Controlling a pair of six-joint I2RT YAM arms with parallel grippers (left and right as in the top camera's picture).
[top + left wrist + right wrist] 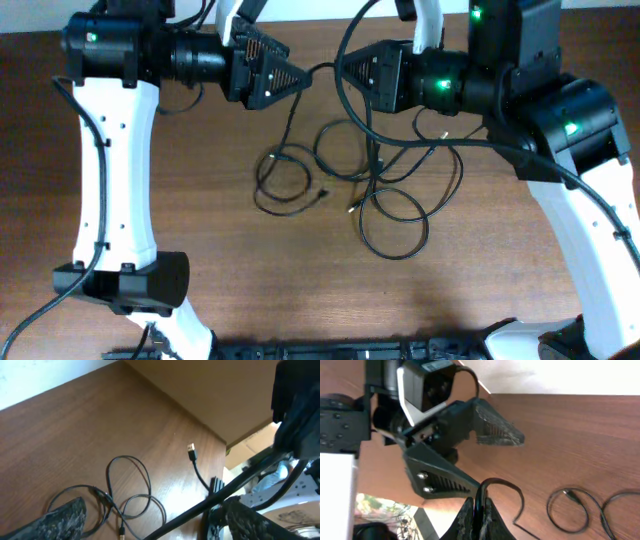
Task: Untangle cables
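The step in hand is judged to be the sharing of one strand between the two pincers, so that it can be drawn out of the heap. It would be done well if the strand were taken by the left gripper (298,79) close to the tips of the right gripper (476,519), where the cord is best controlled; the two should then be parted slowly, with the pull kept low over the table (200,240), so that the loops beneath are loosened rather than drawn into a tighter knot; the pull should be halted if the whole bunch is seen to lift as one.

The right gripper is closed, its fingers pressed together on a thin black strand (496,481); this strand rises in a small arch just ahead of the tips and falls away to the table beyond. The left gripper is spread wide and nothing is held by it; in the right wrist view its two fingers are seen facing the right gripper's tips, with the arch of the strand close to the gap between them; whether the strand is touched there cannot be told. The cables (385,190) are laid as loose overlapping loops on the table, between the two pincers and the arms' bases; a small plug (191,451) is seen lying free on the wood ahead of the left gripper.
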